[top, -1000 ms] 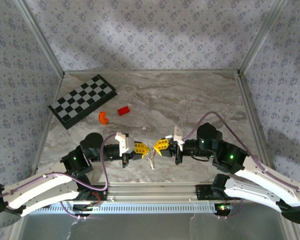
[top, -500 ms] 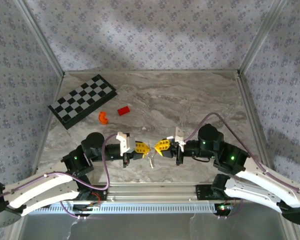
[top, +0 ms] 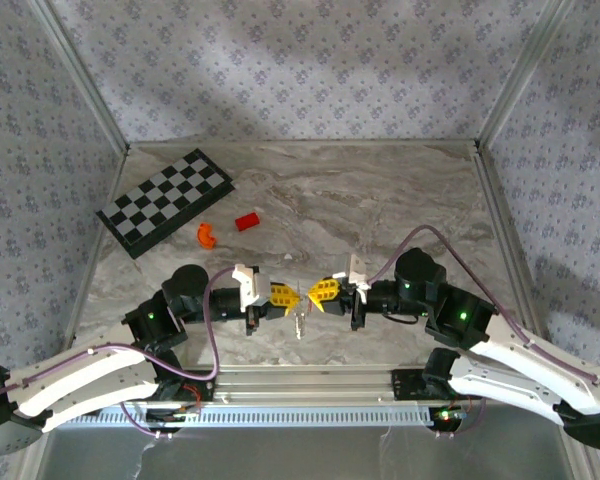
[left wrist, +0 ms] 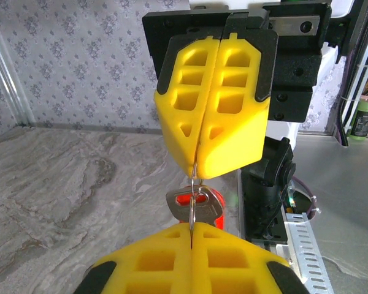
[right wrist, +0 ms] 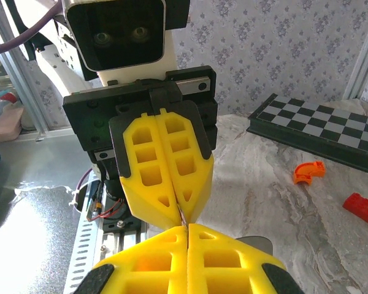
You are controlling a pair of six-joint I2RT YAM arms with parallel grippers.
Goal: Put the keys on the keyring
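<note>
Holding a thin metal keyring with red plastic tag (left wrist: 215, 207) between my two closed pairs of jaws, above the marbled table (top: 380, 200) at its near edge.
My right jaws pinch the ring wire; my left jaws pinch a thin metal edge, ring or key unclear; flat silvery-grey metal keys (top: 300, 323) hang below.

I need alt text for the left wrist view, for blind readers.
Two shut yellow grippers, the left gripper below and the right gripper above, pinch a keyring between their tips. A silvery key and red tag hang from it over a marble table.
</note>
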